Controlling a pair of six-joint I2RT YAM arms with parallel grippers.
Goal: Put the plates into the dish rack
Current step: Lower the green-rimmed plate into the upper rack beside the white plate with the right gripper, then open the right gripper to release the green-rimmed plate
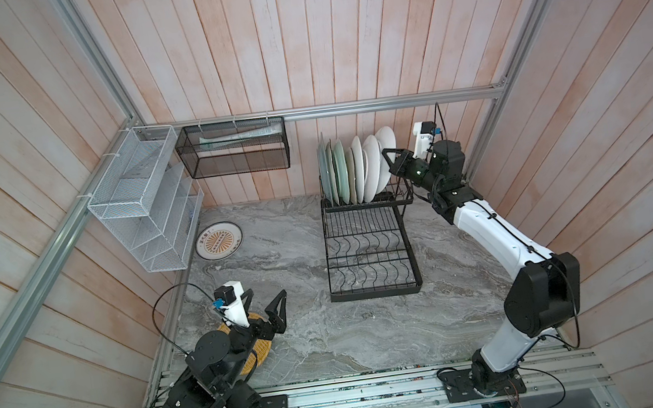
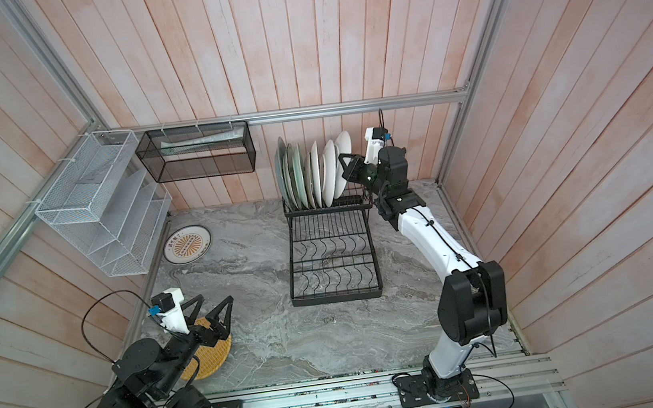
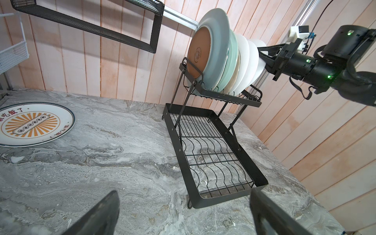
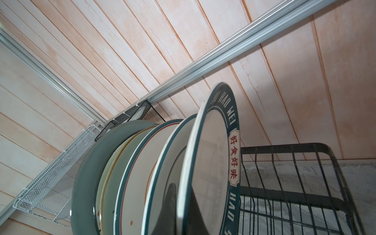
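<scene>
Right gripper, clamped plate (lettered), dish rack

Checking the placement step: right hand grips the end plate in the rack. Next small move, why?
Probably lower the right hand a little, then open it: its lettered teal-rimmed plate is still held tilted in the upper tier of the dish rack beside the other plates, apparently not yet seated.

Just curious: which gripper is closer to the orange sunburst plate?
Left. Left gripper hovers in front of the sunburst plate; right gripper is across at the dish rack.
</scene>
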